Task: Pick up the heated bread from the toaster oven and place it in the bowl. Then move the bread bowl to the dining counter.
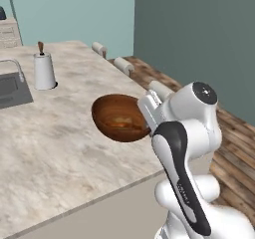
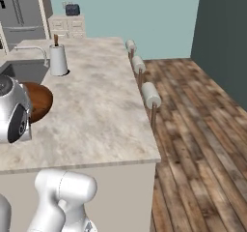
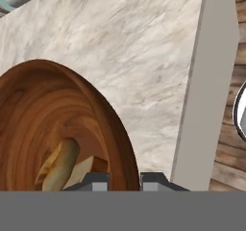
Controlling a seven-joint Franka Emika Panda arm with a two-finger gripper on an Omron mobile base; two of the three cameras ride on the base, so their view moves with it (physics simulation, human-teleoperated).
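Observation:
The dark reddish-brown wooden bowl hangs tilted over the near right part of the dining counter. In the hand view my gripper is shut on the bowl, with one fingertip inside the rim and one outside it. The tan bread lies in the bowl's bottom. From the right base view the bowl is half hidden behind my arm, above the marble slab. I cannot tell whether the bowl touches the counter. The toaster oven is on the back cabinet.
A white jug with a brown handle stands further back on the counter, beside a sink with a faucet. White-cushioned stools line the counter's right side over the wooden floor. The counter's near edge is close to the bowl.

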